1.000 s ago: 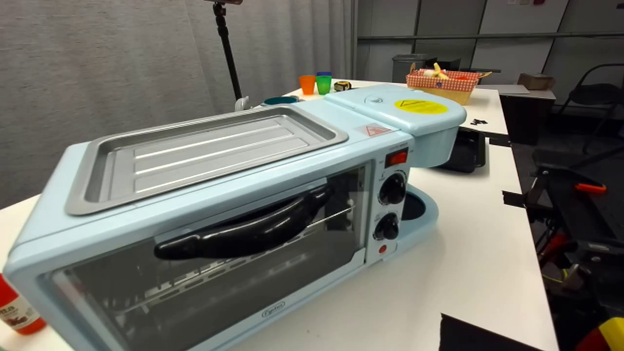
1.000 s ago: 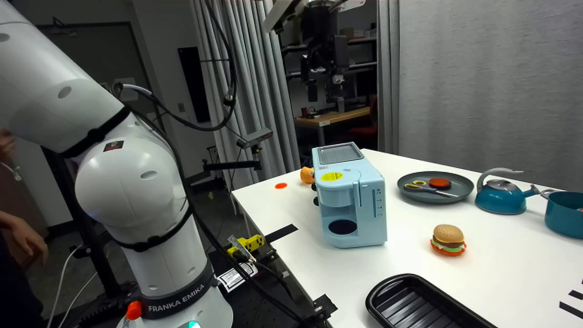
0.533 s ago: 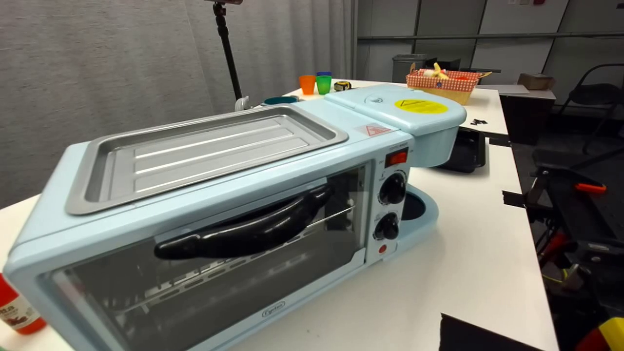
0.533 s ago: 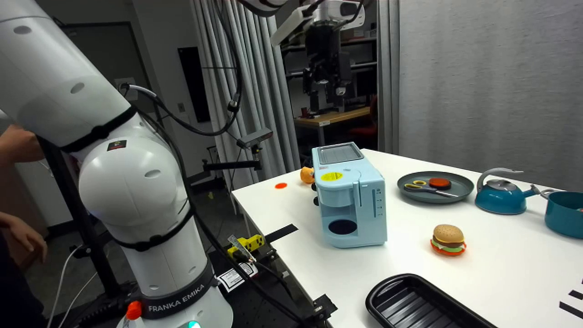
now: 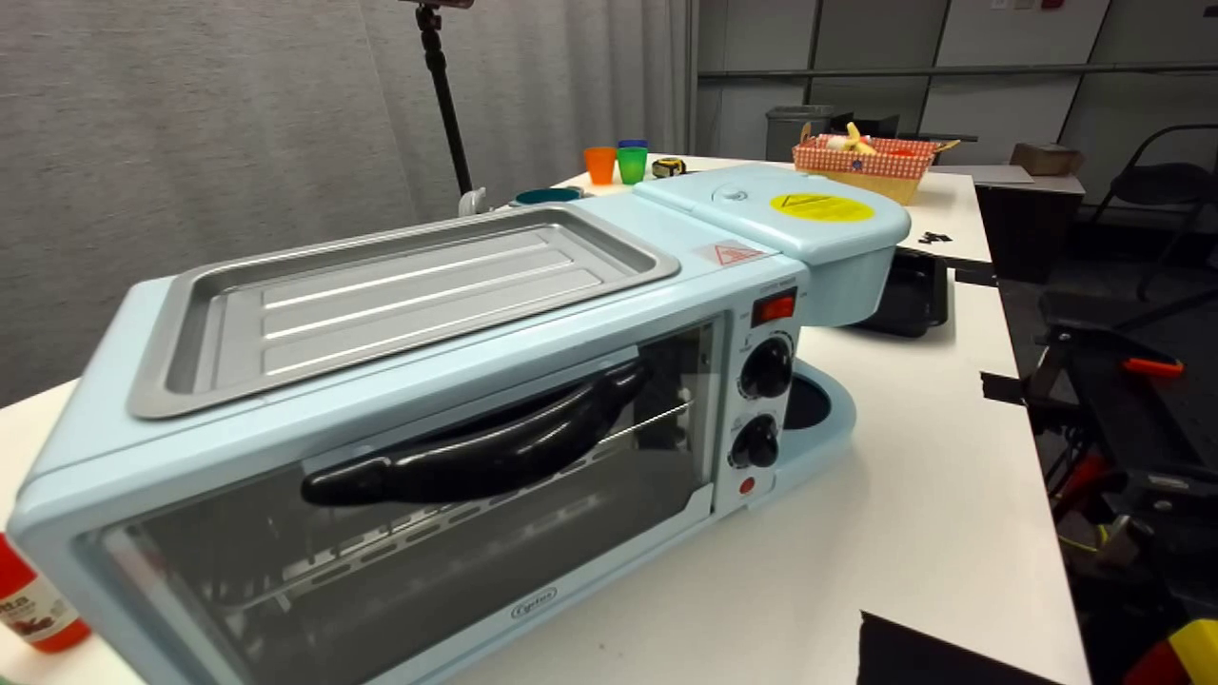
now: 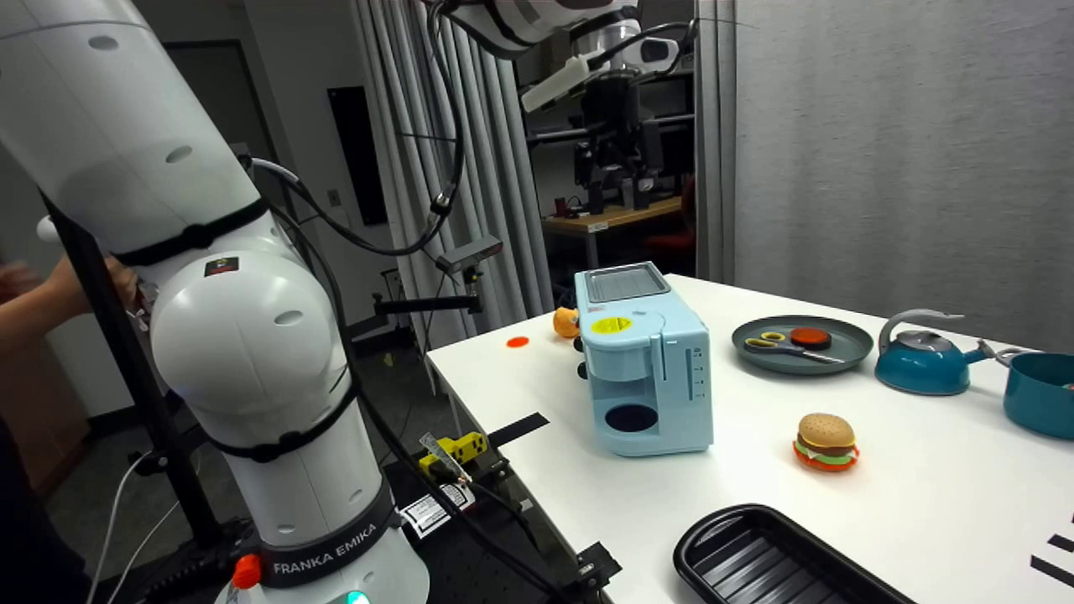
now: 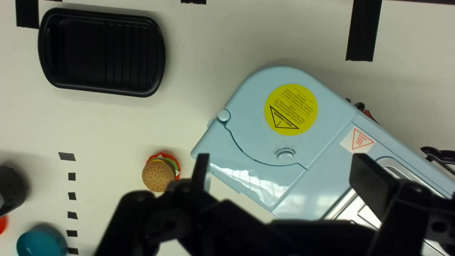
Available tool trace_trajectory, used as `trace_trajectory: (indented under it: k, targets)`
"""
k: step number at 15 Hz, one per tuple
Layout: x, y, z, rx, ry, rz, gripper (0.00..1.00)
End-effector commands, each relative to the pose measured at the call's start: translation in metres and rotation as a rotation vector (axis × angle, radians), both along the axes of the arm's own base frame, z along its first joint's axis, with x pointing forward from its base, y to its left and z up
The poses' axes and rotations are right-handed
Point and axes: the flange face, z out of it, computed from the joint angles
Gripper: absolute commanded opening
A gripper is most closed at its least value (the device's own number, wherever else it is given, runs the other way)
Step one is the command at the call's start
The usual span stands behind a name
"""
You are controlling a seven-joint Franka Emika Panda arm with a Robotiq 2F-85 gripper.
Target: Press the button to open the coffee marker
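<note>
The coffee marker is the pale blue rounded end of the combo appliance, with a yellow round patch on its lid. It shows in both exterior views (image 5: 704, 190) (image 6: 625, 361) and in the wrist view (image 7: 249, 96). A small round button (image 7: 285, 155) sits on the lid near the yellow patch. It also shows in an exterior view (image 5: 733, 195). The lid looks shut. My gripper (image 7: 281, 155) is open and empty, with its fingers wide apart. In an exterior view my gripper (image 6: 619, 191) points down, well above the appliance and touching nothing.
The ribbed griddle tray (image 5: 419, 295) lies on the oven section with its black handle (image 5: 485, 447). A black pan (image 7: 101, 53), a toy burger (image 7: 159, 174), a grey plate (image 6: 801, 369) and a teal kettle (image 6: 923, 365) stand on the table. A person is behind the arm.
My arm has swung forward. My gripper has come down and slightly to the right in an exterior view, staying open. The appliance has not moved. The person's arm has shifted.
</note>
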Motion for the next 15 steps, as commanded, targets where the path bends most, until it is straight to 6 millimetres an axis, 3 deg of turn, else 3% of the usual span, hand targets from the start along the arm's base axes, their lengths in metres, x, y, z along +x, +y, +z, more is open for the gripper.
trace_trajectory:
  k: [1,5,8,15]
  targets:
    - [0.024,0.008,-0.006,0.039,-0.022,0.008,1.00]
    - [0.032,0.011,-0.019,0.058,-0.024,0.006,1.00]
    - [0.027,0.009,-0.026,0.032,-0.008,0.006,1.00]
    - [0.026,0.010,-0.027,0.031,-0.004,0.006,1.00]
